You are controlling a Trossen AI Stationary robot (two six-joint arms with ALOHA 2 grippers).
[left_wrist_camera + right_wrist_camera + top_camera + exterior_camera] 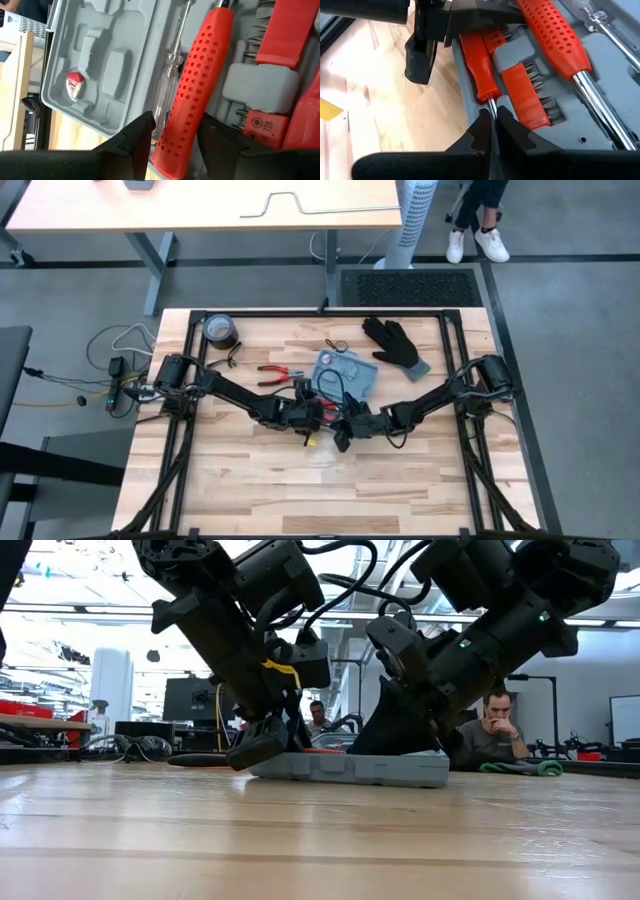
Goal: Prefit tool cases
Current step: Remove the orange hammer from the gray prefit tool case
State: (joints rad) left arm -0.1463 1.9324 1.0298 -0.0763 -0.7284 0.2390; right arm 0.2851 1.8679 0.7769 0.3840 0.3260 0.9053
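The blue-grey tool case (352, 372) lies open and flat on the table's middle, showing grey recesses (102, 60). In it lie a red perforated handle (192, 85), a clear screwdriver (167, 85) and a red-handled screwdriver (477, 65). At the case's near edge my left gripper (312, 416) is open, its fingers on either side of the perforated handle's end (172, 150); I cannot tell whether they touch it. Beside it my right gripper (493, 131) is shut on the red-handled screwdriver. My right gripper pinches the red-handled screwdriver's metal shaft (491, 109), just past the handle, between its two fingers. The fingers slant down from the table's right side and lie across the shaft. The screwdriver lies along the case's near edge, its handle down in the tray.
A black glove (395, 345) lies beyond the case to the right. A dark tape roll (220, 330) sits at the far left and red pliers (280, 372) lie left of the case. A small yellow piece (312, 439) lies near the grippers. Bare wood stretches toward the near edge.
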